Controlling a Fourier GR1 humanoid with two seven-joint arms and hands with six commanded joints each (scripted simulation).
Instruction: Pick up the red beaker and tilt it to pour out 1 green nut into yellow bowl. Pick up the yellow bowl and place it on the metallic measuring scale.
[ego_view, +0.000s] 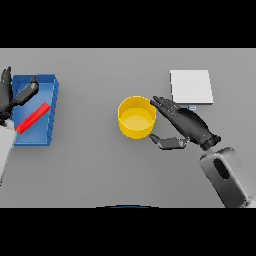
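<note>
The yellow bowl (136, 117) stands upright on the grey table near the middle. My right hand (187, 125) is open just to its right, fingers straight beside the bowl's rim and thumb stretched below it; I cannot tell whether it touches. The metallic measuring scale (191, 87), a pale square plate, lies at the back right, apart from the bowl. A red beaker (33, 118) lies tilted inside the blue bin (49, 108) at the left. My left hand (9, 97) is open over the bin's left side, thumb raised. No green nut shows.
The blue bin stands at the table's left edge. Grey table surface stretches between the bin and the bowl and in front of them. My right forearm (227, 172) comes in from the lower right.
</note>
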